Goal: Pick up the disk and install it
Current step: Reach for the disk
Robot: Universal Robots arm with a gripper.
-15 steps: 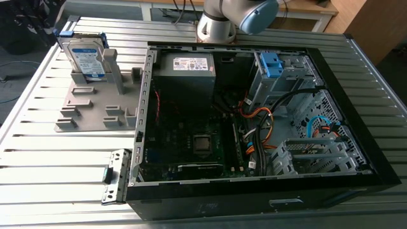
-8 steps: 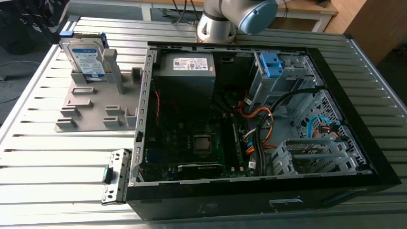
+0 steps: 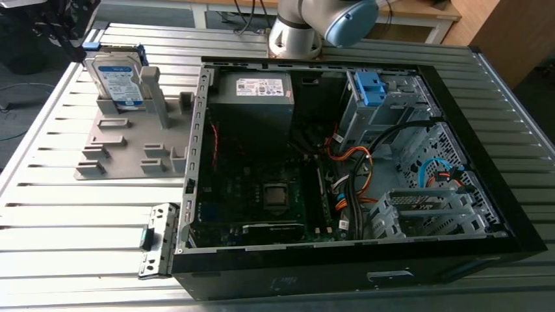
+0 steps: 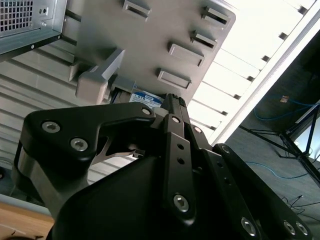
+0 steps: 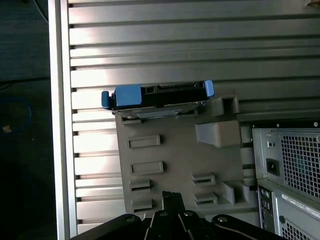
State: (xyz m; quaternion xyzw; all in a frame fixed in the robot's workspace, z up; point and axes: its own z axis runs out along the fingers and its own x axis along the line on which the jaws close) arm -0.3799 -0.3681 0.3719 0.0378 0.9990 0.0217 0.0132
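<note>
Gripper [image 5: 170,196] first, black and angular: hanging above the flat grey plastic fixture plate [image 5: 165,165] with its raised slots and posts, carrying nothing of the task. Clenched shut, with nothing between the fingers.

Standing on edge in a slot at the far end of that plate: the disk [image 5: 157,97], a flat rectangular silver hard drive with a white-and-blue label, edged by a bright blue plastic carrier frame. Sitting apart from the gripper, toward the far corner at the exterior view's left, just beside a tall grey upright post [image 3: 149,88] of the plate.

Judging the step in hand to be the approach for the pick-up, with the drive not yet taken. Doing it well probably meaning: lining up squarely over the thin upper edge, closing on the broad flat faces rather than on the blue tabs, keeping clear of the post alongside, and drawing straight up out of the slot so as not to tip the drive or drag the plate.

Further out, lying on the ribbed silver metal table [image 3: 87,208]: the open black computer case [image 3: 347,276], just to the exterior view's right of the plate. Showing inside it, along the far wall: a grey power-supply box [image 3: 251,107] with a white sticker and, further right, a small blue plastic bracket [image 3: 370,88] sitting in the bare metal drive cage [image 3: 403,97].
</note>
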